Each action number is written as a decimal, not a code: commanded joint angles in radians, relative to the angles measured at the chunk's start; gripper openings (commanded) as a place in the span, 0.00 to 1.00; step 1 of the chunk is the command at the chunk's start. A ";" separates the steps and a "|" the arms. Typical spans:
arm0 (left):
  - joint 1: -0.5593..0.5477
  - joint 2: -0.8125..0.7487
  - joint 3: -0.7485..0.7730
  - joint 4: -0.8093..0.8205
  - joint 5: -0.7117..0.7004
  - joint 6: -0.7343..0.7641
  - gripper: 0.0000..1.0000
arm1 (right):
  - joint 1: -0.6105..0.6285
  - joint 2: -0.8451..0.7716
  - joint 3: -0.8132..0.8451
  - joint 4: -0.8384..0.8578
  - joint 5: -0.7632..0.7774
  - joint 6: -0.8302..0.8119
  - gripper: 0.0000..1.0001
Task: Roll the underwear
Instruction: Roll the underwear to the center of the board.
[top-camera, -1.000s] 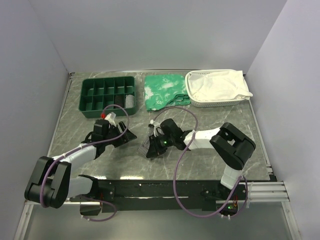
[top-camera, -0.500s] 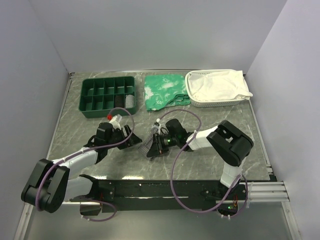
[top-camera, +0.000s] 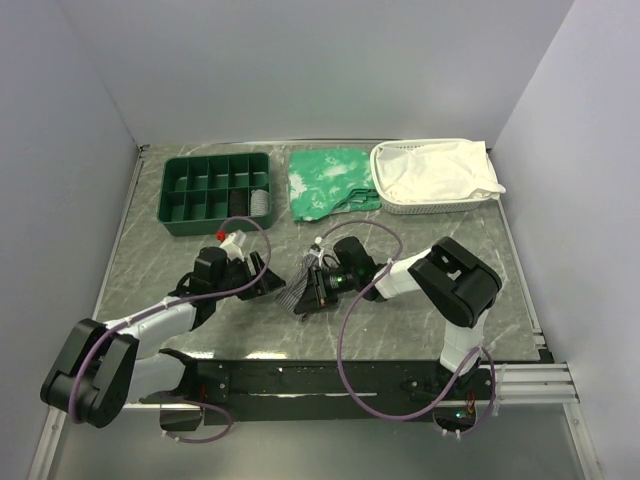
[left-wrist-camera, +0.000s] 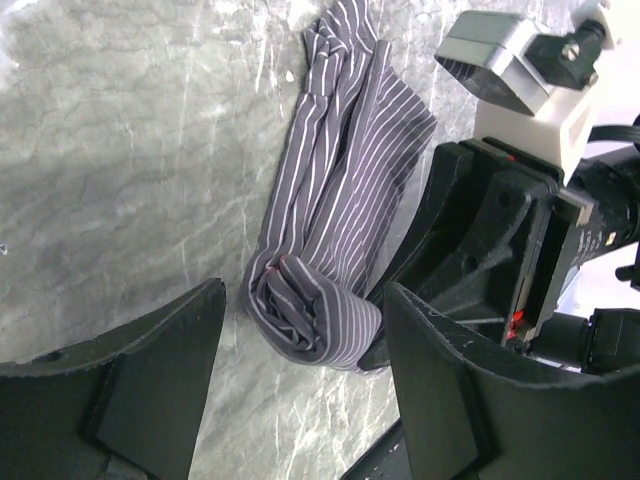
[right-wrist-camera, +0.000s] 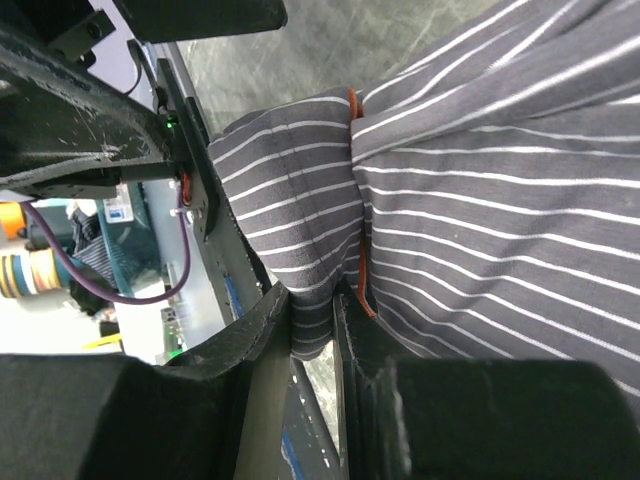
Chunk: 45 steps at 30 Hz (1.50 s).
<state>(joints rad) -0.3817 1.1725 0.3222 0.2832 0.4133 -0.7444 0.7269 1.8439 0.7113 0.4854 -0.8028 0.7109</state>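
The underwear (top-camera: 296, 297) is a grey pinstriped bundle lying on the marble table between my two grippers. In the left wrist view the underwear (left-wrist-camera: 335, 190) lies as a long folded strip whose near end is curled into a roll. My left gripper (left-wrist-camera: 300, 375) is open, its fingers either side of that rolled end without touching it. My right gripper (right-wrist-camera: 313, 325) is shut on a fold of the underwear (right-wrist-camera: 480, 230), beside an orange-red tag (right-wrist-camera: 353, 105). From above, the left gripper (top-camera: 268, 281) sits just left of the bundle and the right gripper (top-camera: 314, 292) just right of it.
A dark green compartment tray (top-camera: 215, 190) stands at the back left with rolled cloth in one cell. A green white-patterned cloth (top-camera: 330, 180) lies at the back middle. A white basket (top-camera: 400, 205) holding a white cloth (top-camera: 435, 172) is at the back right.
My left arm has moved right and closer to the underwear. The right gripper has stayed in place, still holding the fabric, and the bundle looks more gathered.
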 joint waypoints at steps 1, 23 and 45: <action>-0.008 -0.027 -0.031 0.065 0.007 0.010 0.70 | -0.014 0.029 -0.009 -0.018 0.002 0.019 0.00; -0.065 0.237 -0.046 0.238 0.015 -0.021 0.47 | -0.034 0.032 0.020 -0.120 0.054 0.013 0.07; -0.151 0.340 0.067 0.064 -0.103 0.014 0.38 | 0.147 -0.379 0.114 -0.597 0.729 -0.258 0.50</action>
<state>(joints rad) -0.5133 1.4837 0.3756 0.4839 0.3737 -0.7784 0.8139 1.5352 0.7822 0.0196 -0.3210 0.5354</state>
